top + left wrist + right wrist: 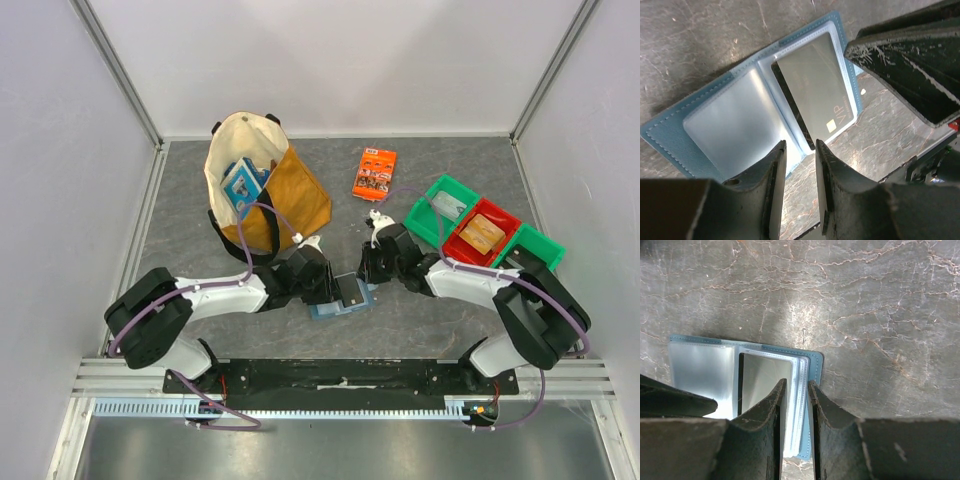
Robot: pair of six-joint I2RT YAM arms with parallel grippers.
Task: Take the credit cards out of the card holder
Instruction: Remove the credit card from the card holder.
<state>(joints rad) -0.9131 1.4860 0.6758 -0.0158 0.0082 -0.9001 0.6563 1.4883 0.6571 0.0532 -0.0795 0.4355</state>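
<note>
The light-blue card holder (335,309) lies open and flat on the table between my two grippers. Its clear pockets and blue cover (670,131) show in the left wrist view. A dark grey card (815,92) marked VIP sits in the right-hand pocket; it also shows from above (351,290) and in the right wrist view (765,377). A tan-orange card shows in the red bin. My left gripper (800,146) hovers at the holder's near edge, jaws narrowly apart, table between them. My right gripper (797,385) straddles the pocket stack at the cover's edge (813,360), jaws narrowly apart. One right finger (900,55) shows in the left wrist view.
A cream and tan tote bag (290,195) holding a blue-and-white box (243,185) stands behind the left arm. An orange printed packet (375,172) lies at the back. Green bins (447,190) and a red bin (470,250) sit at the right.
</note>
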